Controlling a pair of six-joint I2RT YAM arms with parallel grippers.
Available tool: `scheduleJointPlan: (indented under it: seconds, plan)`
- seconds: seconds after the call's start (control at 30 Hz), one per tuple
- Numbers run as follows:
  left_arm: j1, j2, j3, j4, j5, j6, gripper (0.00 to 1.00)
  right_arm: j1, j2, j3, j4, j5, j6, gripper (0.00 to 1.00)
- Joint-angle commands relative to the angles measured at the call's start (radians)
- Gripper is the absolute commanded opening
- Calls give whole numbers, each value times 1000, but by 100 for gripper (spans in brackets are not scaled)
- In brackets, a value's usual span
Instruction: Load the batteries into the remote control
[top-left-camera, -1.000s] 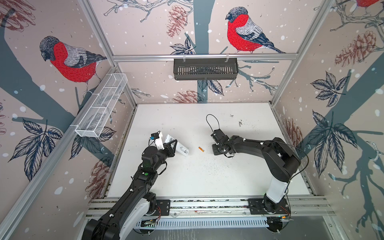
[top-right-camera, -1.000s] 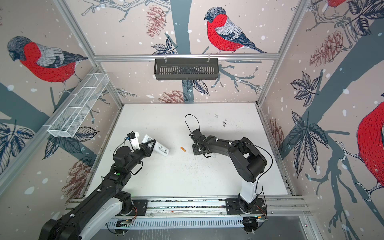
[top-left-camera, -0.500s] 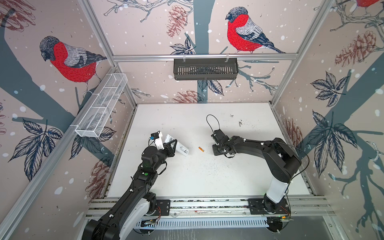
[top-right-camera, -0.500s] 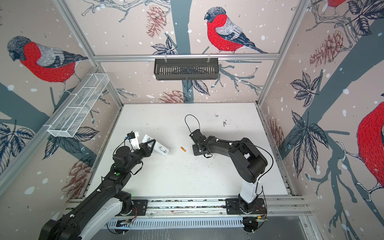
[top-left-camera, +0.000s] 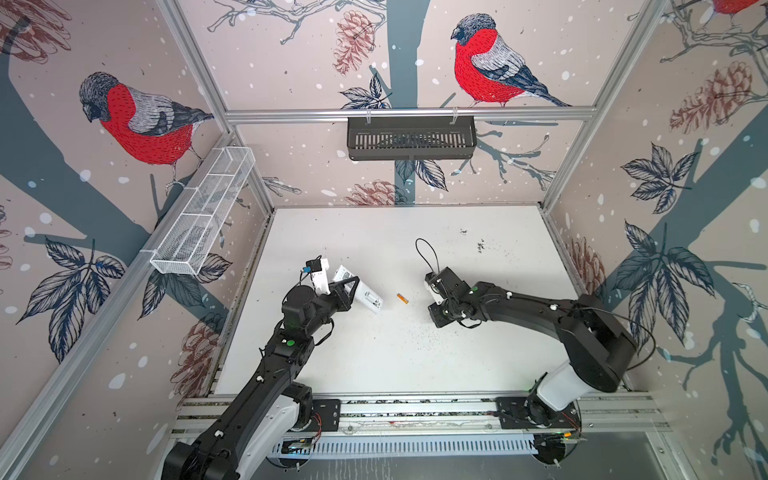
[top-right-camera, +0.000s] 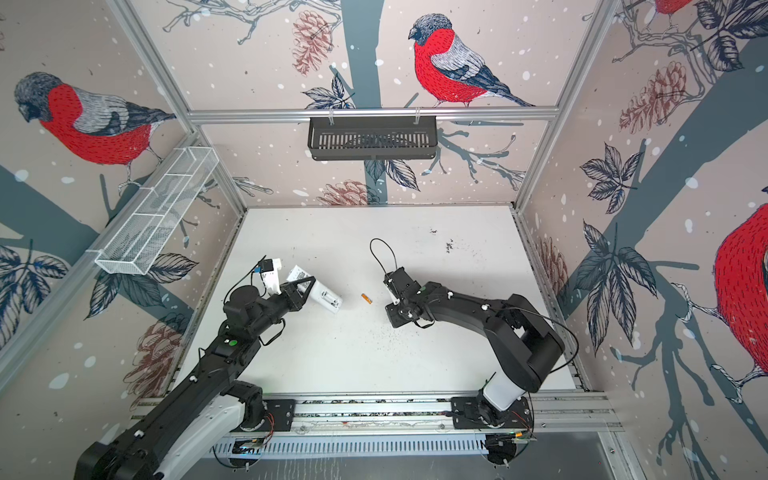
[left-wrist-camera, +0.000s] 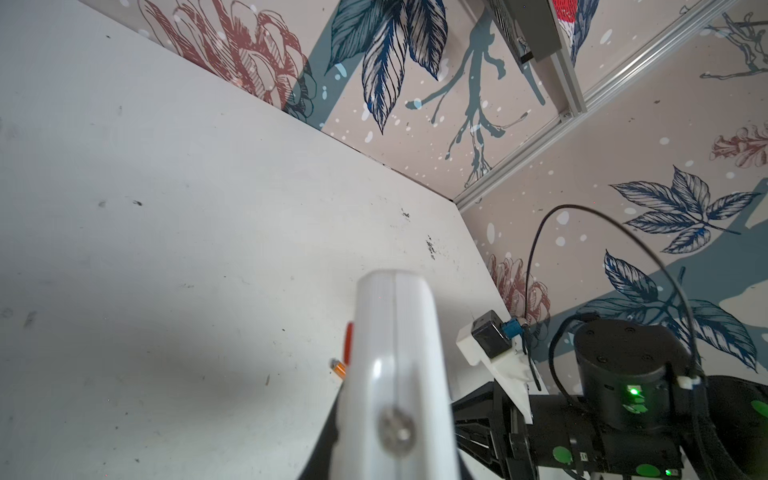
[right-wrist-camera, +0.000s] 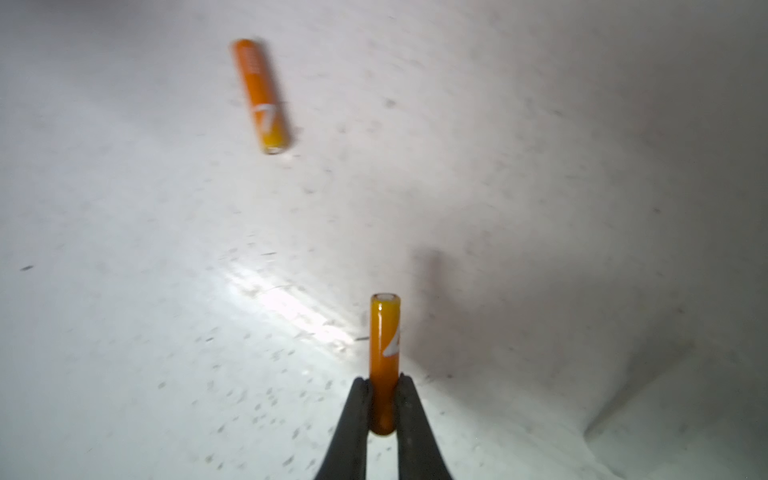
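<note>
My left gripper (top-left-camera: 348, 287) is shut on the remote control (top-left-camera: 362, 291), a white bar held tilted above the table's left middle. In the left wrist view the remote control (left-wrist-camera: 395, 349) stands up between the jaws and fills the lower centre. My right gripper (right-wrist-camera: 384, 388) is shut on one orange battery (right-wrist-camera: 385, 353), which sticks out past the fingertips just above the table. In both top views this gripper (top-left-camera: 437, 302) points down and hides that battery. The other battery (top-left-camera: 402, 298) (top-right-camera: 366, 298) (right-wrist-camera: 259, 93) lies loose on the table between the two grippers.
A black slotted basket (top-left-camera: 411, 137) hangs on the back wall and a white wire basket (top-left-camera: 203, 216) on the left wall. Dark specks (top-left-camera: 480, 246) dot the white table (top-left-camera: 374, 357). The aluminium rail (top-left-camera: 415, 409) carrying both arm bases runs along the front edge.
The right gripper's jaws have closed the last bit onto the battery. Both arms have visibly moved, the right one more; the loose battery has not.
</note>
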Motion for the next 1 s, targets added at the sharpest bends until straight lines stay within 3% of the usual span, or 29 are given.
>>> scheduleJointPlan:
  seconds: [0.0,0.3,0.53,0.97]
  plan:
    - [1,7,36,-71,109,17,0,49,-49,-3,58,-76,-88,12]
    - [3,13,61,-113,219,30,0,180,-108,30,90,-106,-114,12]
    - [6,56,30,-10,347,-24,0,245,-145,44,112,-103,-109,12]
    - [5,67,9,25,353,-49,0,256,-66,143,21,-45,-71,12]
